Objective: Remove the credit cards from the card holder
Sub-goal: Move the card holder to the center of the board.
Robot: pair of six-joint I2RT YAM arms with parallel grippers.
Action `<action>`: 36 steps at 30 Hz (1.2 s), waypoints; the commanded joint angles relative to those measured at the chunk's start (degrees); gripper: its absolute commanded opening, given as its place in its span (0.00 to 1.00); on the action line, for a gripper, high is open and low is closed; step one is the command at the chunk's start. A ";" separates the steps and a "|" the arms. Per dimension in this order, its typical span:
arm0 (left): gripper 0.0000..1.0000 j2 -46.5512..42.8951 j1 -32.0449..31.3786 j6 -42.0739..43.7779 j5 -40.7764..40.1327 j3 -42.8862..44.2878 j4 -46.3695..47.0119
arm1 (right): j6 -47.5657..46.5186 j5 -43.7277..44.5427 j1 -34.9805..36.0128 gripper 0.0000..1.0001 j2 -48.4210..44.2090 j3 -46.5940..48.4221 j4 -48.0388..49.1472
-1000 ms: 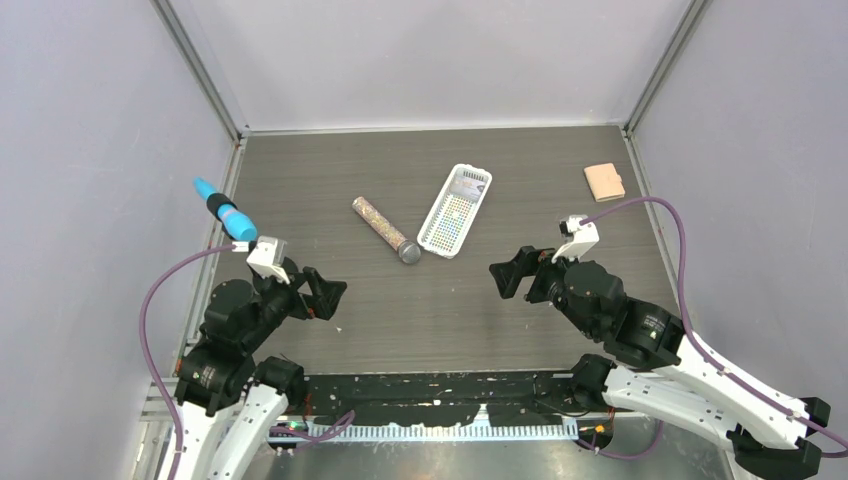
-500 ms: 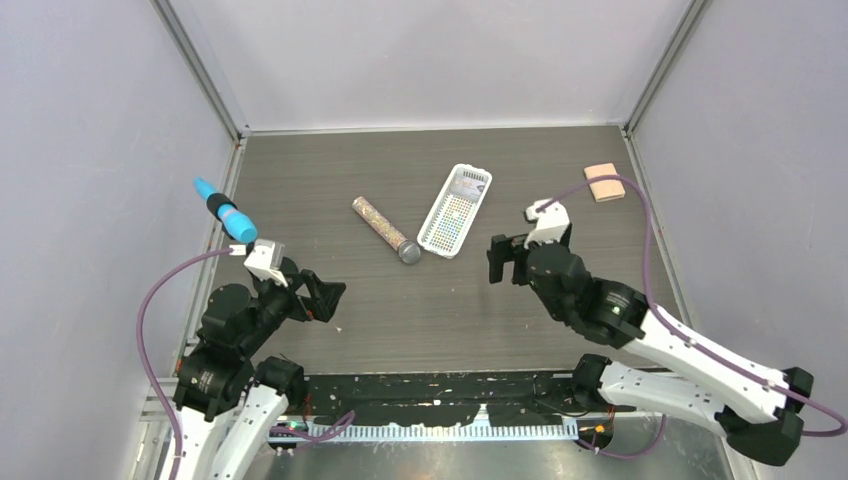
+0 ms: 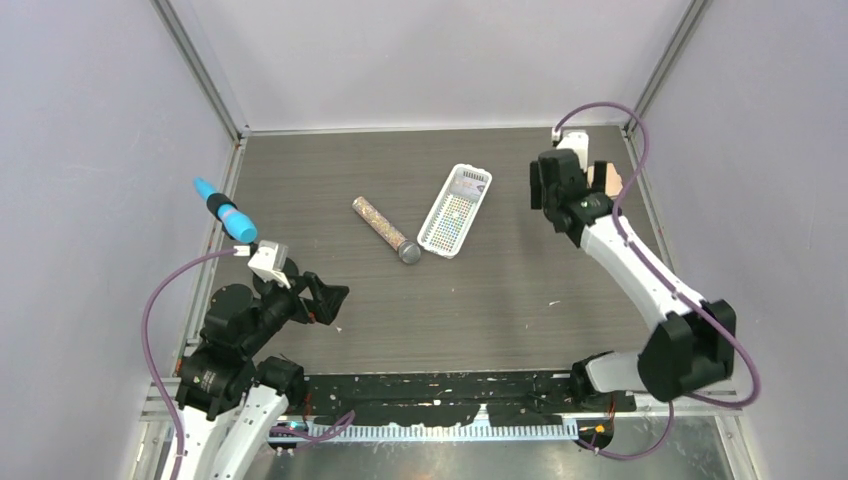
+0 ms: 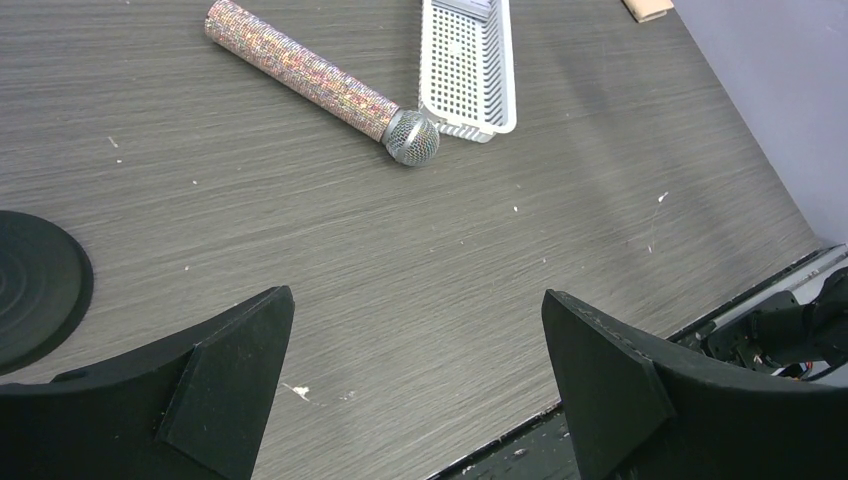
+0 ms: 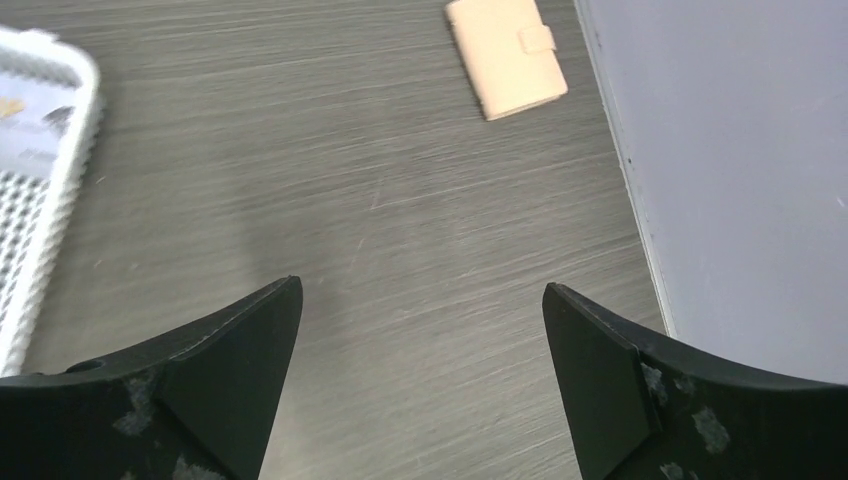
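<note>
The card holder (image 5: 507,55) is a tan folding wallet with a small tab. It lies closed on the table by the right wall. In the top view only its edge (image 3: 610,180) shows behind my right arm. No credit cards are in view. My right gripper (image 3: 568,185) is open and empty above the table, just short of the holder, which is ahead of the jaws in the right wrist view (image 5: 421,285). My left gripper (image 3: 325,298) is open and empty near the front left, well above bare table in its own view (image 4: 416,295).
A white slotted basket (image 3: 455,210) lies mid-table with printed paper in it. A glittery tube (image 3: 385,230) lies to its left. A thick blue object with a black band lies at the left edge. The right wall (image 5: 740,180) is close beside the holder.
My right arm has swung from the table's middle to the far right, towards the card holder, with its jaws open. The left arm has hardly moved.
</note>
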 commanded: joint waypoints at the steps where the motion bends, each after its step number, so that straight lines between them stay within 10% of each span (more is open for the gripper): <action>1: 0.99 -0.14 -0.11 -0.48 0.73 0.68 1.05 | -0.89 -5.34 -7.33 1.00 7.81 6.49 5.47; 12: 0.99 -3.88 -0.11 -0.65 -0.01 -0.04 1.66 | 13.85 -13.31 -24.22 0.92 28.73 16.91 9.13; 36: 0.99 -1.35 -1.50 -0.21 -0.26 0.48 0.87 | 50.92 -25.57 -37.83 0.62 36.99 -1.54 46.06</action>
